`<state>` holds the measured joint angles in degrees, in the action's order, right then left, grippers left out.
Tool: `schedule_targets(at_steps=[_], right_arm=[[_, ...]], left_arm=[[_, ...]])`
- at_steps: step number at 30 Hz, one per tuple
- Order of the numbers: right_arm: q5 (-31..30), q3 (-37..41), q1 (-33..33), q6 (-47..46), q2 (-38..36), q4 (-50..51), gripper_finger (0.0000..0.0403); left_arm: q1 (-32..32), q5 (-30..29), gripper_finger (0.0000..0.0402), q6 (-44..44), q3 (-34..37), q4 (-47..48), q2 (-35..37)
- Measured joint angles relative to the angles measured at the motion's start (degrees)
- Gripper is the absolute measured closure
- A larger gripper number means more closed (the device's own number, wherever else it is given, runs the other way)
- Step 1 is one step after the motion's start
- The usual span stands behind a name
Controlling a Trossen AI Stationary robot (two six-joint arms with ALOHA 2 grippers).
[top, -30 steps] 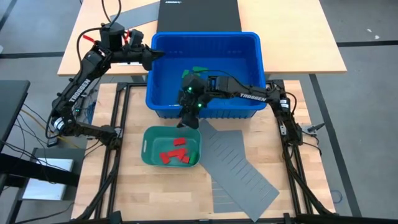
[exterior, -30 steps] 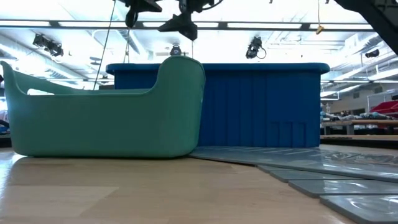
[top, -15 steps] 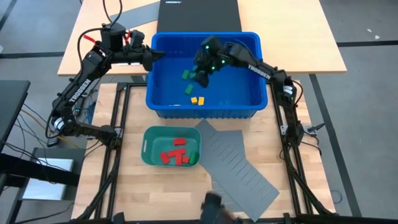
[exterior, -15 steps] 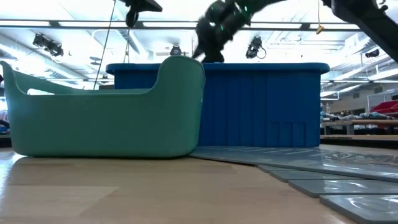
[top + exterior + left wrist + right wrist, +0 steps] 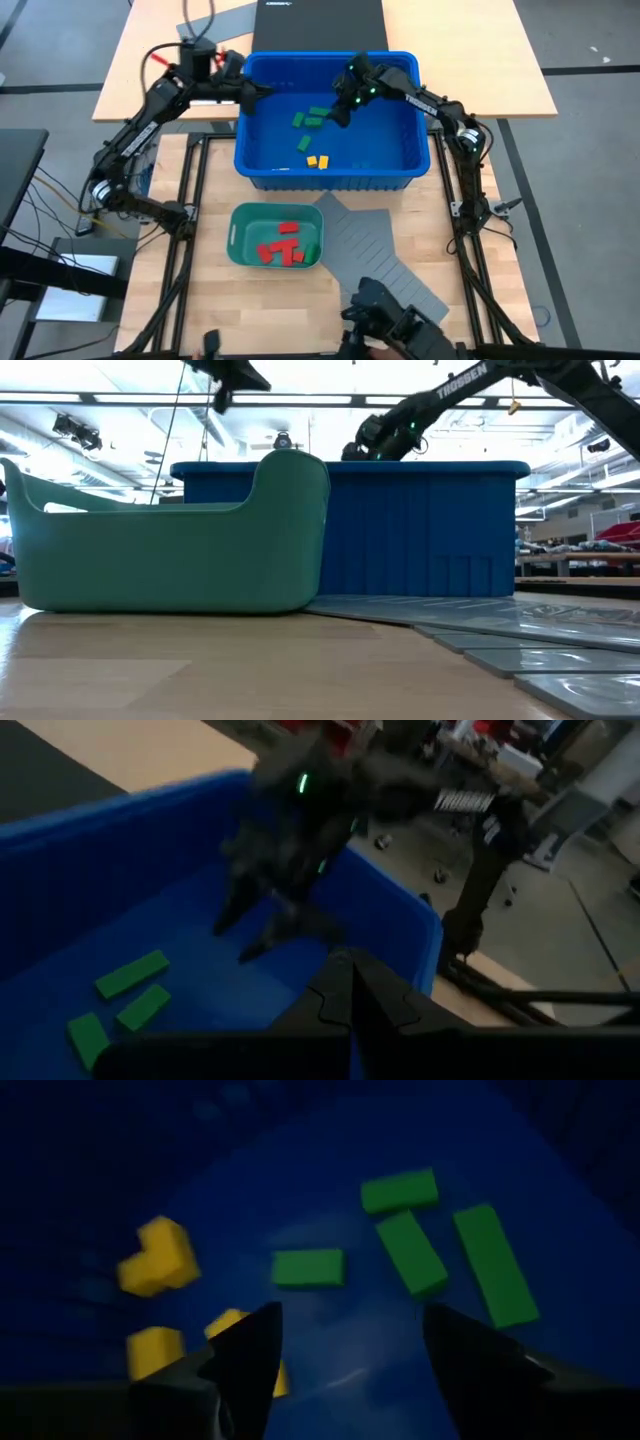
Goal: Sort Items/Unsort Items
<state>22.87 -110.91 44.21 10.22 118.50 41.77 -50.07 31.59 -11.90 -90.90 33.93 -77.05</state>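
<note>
Inside the blue bin, green blocks lie on the floor toward the far side, with two yellow blocks nearer the front. My right gripper hangs open above the green blocks, touching nothing. My left gripper is shut and empty, hovering over the bin's far left rim. A teal tray in front of the bin holds several red blocks and one green block.
A grey slotted sheet lies slanting from the bin's front toward the near right. A dark object shows over its near end. The bin's tall walls surround my right gripper. Bare wood lies left of the tray.
My right gripper has swung from above the tray's far edge, across the bin's front wall, toward the far right, and sunk into the bin over the green blocks. A dark object has come into the high view at the near edge.
</note>
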Motion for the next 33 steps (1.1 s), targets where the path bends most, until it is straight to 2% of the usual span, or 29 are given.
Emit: schedule_targets(at_steps=[5, 9, 12, 13, 17, 22, 28, 33], right_arm=[[3.0, -6.9, 0.6, 0.2, -4.2, 7.2, 0.0213], [3.0, -10.8, 0.6, 0.5, -8.8, 11.0, 0.0299], [3.0, -12.3, 0.6, 0.5, -13.7, 12.4, 0.0375], [3.0, -12.5, 0.6, 0.6, -15.4, 12.6, 0.0389], [2.9, -12.5, 0.6, -1.2, -21.5, 13.4, 0.0380], [2.9, -12.5, 0.7, -4.4, -27.5, 13.8, 0.0381], [2.9, -12.5, 0.8, -4.6, -30.5, 15.7, 0.0393], [2.8, -12.5, 0.9, -4.5, -30.8, 19.3, 0.0398]], left_arm=[[0.0, 2.1, 0.0397, 4.0, -5.9, 0.0, -8.6], [0.0, 2.4, 0.0397, 10.7, -14.5, 3.4, -16.9], [0.0, 2.6, 0.0397, 16.5, -21.5, 9.0, -23.6], [0.0, 2.6, 0.0397, 19.0, -23.5, 11.2, -25.8], [0.0, 1.1, 0.0397, 29.5, -29.5, 18.3, -33.2], [0.1, -3.0, 0.0397, 38.6, -31.4, 21.5, -39.5], [0.5, -3.6, 0.0388, 40.2, -31.4, 24.6, -44.9], [1.8, -4.6, 0.0339, 40.2, -29.6, 24.4, -47.5]])
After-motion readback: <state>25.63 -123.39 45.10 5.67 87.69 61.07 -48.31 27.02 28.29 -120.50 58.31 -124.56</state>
